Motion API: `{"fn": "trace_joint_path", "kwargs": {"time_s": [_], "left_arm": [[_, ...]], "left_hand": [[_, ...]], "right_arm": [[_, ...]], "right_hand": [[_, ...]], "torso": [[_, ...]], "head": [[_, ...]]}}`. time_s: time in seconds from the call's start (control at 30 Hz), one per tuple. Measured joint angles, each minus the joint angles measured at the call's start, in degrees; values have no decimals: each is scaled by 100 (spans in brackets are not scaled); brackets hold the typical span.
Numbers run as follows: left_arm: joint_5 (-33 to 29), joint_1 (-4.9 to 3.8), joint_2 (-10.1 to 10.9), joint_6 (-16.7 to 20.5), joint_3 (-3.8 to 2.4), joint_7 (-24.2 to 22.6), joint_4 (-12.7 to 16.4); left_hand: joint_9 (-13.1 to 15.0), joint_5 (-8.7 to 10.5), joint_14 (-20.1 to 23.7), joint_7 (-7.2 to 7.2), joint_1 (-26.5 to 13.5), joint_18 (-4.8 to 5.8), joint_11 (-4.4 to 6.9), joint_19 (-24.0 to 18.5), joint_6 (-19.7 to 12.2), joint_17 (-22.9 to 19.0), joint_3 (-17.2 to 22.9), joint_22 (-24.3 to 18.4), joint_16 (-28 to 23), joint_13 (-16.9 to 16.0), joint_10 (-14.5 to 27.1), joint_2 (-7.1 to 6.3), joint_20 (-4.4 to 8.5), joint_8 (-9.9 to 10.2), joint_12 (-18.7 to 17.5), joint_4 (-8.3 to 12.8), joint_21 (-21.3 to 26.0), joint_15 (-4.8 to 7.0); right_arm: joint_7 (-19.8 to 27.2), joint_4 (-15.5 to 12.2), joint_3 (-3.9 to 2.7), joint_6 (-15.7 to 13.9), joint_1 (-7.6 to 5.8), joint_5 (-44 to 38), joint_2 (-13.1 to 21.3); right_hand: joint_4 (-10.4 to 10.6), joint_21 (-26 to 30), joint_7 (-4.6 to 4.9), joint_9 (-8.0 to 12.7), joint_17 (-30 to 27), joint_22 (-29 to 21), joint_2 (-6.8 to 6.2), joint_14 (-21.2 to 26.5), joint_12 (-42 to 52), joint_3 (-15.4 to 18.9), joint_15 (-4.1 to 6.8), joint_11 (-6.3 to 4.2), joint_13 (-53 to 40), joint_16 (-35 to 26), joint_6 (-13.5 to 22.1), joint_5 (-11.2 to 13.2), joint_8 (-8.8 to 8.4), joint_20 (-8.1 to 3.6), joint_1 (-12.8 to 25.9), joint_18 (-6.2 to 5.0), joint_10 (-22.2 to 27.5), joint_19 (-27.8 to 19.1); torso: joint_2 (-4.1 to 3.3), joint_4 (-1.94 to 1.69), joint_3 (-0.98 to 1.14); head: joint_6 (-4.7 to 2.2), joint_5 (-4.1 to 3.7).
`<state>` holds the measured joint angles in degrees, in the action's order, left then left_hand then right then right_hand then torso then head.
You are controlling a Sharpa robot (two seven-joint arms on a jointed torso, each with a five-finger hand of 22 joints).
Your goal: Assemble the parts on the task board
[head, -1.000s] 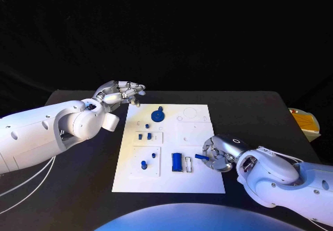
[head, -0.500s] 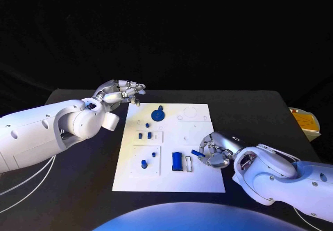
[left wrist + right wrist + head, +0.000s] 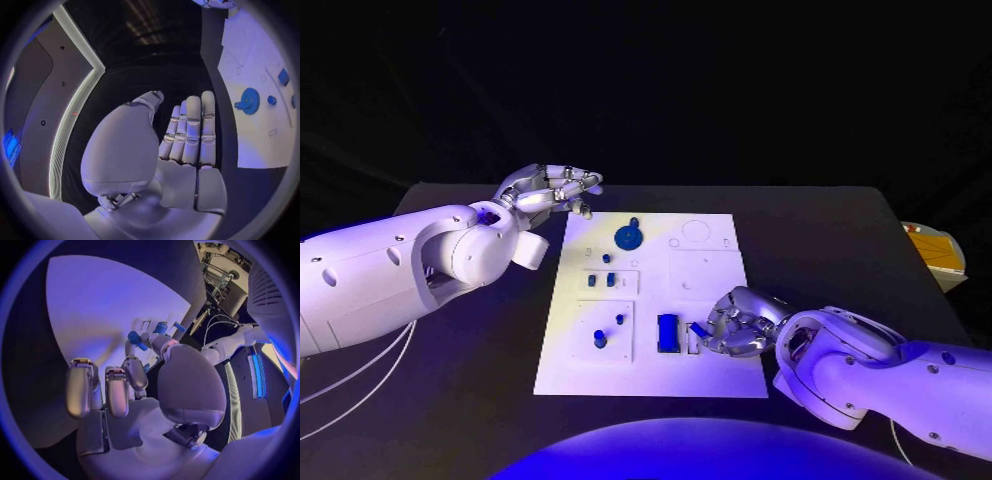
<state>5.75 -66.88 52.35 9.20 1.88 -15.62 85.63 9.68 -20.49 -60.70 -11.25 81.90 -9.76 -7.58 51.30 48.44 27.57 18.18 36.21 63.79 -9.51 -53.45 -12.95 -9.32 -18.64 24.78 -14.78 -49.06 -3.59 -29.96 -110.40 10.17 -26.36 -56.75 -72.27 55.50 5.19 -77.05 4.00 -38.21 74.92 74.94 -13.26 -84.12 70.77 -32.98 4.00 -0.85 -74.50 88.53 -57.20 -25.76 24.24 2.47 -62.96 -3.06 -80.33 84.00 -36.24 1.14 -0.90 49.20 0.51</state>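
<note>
Over the last second the right hand (image 3: 733,325) has moved from the board's right edge toward 9 o'clock, carrying a small blue peg (image 3: 137,338) pinched in its fingertips, and it is now just beside the blue block (image 3: 668,333) on the near part of the task board (image 3: 711,270). This suggests that the insertion step is close. The left hand (image 3: 548,190) has stayed at about 10 o'clock off the board, its fingers loosely curled and holding nothing.
</note>
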Motion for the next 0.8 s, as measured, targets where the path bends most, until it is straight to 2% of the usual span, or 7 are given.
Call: {"fn": "trace_joint_path", "kwargs": {"time_s": [0.1,0.4,0.5,0.8], "left_arm": [[0,0,2,-1,0,6,2],[0,0,8,-4,0,22,6],[0,0,9,-6,0,29,7],[0,0,15,-10,0,46,9]], "left_hand": [[0,0,0,0,0,0,0,0,0,0,0,0,0,0,0,0,0,0,0,0,0,0],[0,0,0,-21,0,0,-20,20,-21,0,0,-6,0,1,20,0,21,0,33,0,0,0],[0,0,0,-21,0,0,-20,21,-21,0,0,-6,0,1,20,0,21,0,33,0,0,0],[0,0,0,-21,23,0,-20,21,-21,0,0,-6,0,-3,20,23,21,0,33,0,0,0]], "right_arm": [[-3,28,0,-16,6,100,-32],[-7,48,0,-63,16,309,-121],[-8,66,0,-59,18,358,-141],[-12,146,-2,71,17,455,-177]], "right_hand": [[52,0,-32,12,0,0,6,0,1,52,0,16,0,0,-32,18,0,0,51,-1,-16,0],[114,0,-35,24,0,-1,6,0,1,114,0,20,-22,0,-35,55,-22,0,169,0,-20,0],[192,0,-52,37,0,-1,11,0,1,162,0,20,-33,0,-52,70,-23,0,267,0,-20,0],[307,40,-70,52,-1,-2,35,0,0,224,0,20,-36,0,-70,102,-43,0,378,0,-20,0]], "torso": [[0,0,0],[-2,2,2],[-1,2,3],[-1,2,3]], "head": [[-1,0],[-1,7],[6,7],[18,10]]}}
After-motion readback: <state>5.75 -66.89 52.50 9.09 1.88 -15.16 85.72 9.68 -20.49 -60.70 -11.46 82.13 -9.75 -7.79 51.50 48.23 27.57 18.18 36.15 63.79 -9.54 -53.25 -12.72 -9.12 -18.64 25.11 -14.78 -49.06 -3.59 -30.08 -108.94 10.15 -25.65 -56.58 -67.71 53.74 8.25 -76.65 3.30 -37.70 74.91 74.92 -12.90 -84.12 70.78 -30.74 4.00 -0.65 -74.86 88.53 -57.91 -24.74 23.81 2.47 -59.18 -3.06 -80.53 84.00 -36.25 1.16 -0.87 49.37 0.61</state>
